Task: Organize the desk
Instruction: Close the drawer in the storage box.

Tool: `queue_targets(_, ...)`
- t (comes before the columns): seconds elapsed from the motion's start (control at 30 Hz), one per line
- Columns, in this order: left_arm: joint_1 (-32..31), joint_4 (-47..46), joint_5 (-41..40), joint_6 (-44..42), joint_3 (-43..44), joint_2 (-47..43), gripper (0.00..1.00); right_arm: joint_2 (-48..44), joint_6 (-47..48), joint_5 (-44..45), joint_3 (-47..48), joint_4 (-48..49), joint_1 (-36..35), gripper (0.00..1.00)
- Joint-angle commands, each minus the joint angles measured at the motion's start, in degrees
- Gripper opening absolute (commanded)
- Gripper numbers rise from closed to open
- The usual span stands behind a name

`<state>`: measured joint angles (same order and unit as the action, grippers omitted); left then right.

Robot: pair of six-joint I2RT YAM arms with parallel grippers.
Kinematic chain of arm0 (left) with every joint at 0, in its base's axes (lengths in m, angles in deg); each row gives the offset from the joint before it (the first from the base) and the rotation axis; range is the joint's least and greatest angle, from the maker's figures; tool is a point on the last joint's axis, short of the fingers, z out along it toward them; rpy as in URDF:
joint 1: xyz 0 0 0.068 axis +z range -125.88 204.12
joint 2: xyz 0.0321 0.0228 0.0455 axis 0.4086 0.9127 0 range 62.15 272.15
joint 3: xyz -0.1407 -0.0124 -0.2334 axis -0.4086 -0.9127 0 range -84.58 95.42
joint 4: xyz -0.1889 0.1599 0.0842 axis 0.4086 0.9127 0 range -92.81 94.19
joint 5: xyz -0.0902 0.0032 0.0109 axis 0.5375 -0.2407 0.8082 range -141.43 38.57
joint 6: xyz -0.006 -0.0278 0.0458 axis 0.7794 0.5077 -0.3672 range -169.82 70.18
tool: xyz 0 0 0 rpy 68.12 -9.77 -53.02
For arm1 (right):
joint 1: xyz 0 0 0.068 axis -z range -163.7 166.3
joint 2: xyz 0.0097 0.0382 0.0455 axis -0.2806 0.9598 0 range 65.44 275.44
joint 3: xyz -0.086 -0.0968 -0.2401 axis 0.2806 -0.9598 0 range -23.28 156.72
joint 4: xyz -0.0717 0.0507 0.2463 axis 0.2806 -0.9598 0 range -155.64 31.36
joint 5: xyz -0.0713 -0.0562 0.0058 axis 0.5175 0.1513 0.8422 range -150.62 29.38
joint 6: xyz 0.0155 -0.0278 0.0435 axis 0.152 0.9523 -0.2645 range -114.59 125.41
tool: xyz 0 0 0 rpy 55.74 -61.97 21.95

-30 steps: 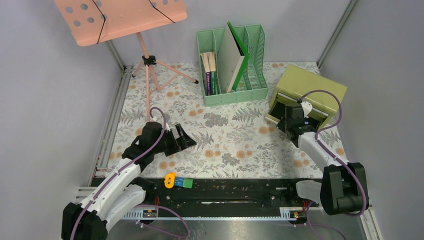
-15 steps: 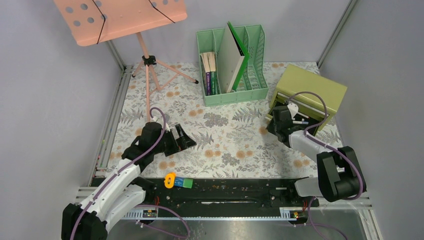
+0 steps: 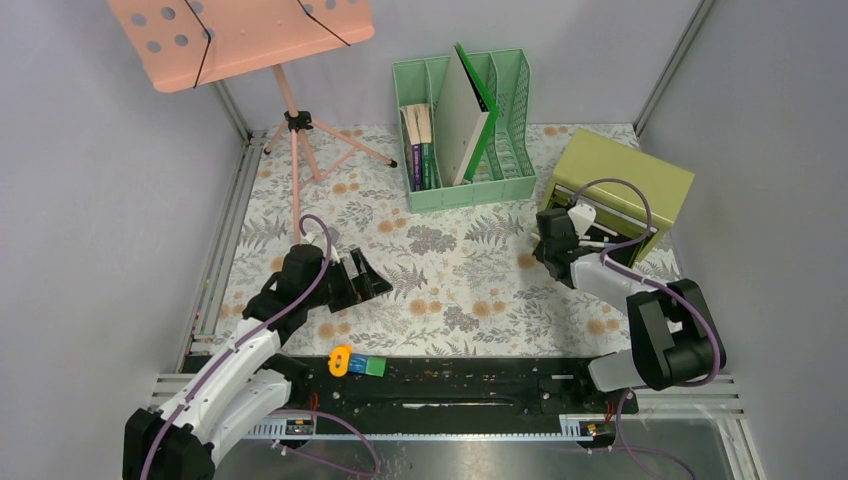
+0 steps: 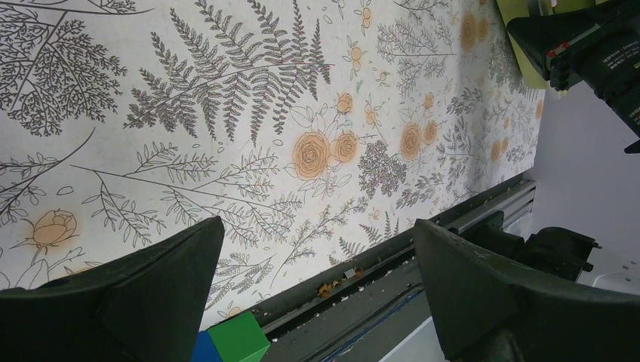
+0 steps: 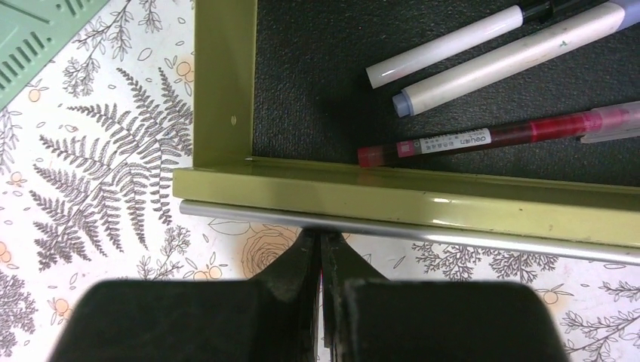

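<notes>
The desk (image 3: 450, 275) is a fern-and-flower cloth top framed by metal rails. My left gripper (image 3: 365, 275) hovers open and empty over its left part; in the left wrist view the gripper (image 4: 318, 226) has its jaws wide apart above the cloth. My right gripper (image 3: 545, 240) is shut, its tips (image 5: 320, 235) pressed against the silver handle bar (image 5: 468, 235) of the olive drawer (image 5: 423, 197). The drawer stands pulled out of the olive-green box (image 3: 625, 170). Two white pens (image 5: 453, 45) and a red pen (image 5: 490, 138) lie in it.
A green file rack (image 3: 510, 100) with books stands at the back middle. A pink music stand (image 3: 240, 35) on a tripod is at the back left. A yellow piece (image 3: 340, 360) and blue-green blocks (image 3: 368, 366) sit on the front rail; the green block (image 4: 238, 339) also shows in the left wrist view.
My right gripper has moved left and forward away from the olive box, and the drawer has stayed where it was. The left arm has not moved.
</notes>
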<state>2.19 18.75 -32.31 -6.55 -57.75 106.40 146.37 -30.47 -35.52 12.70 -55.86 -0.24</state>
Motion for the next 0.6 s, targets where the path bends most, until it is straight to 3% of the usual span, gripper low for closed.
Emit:
queue_targets(0.0,0.31,-0.57,0.81,-1.26,1.48,-0.37,0.99,1.34,-0.57,7.65,4.32,0.79,0.04,0.0)
queue_targets(0.57,0.27,0.22,0.13,-2.0,0.83,-1.01,0.99,6.02,2.93,15.71,12.61,-4.7,0.01,0.0)
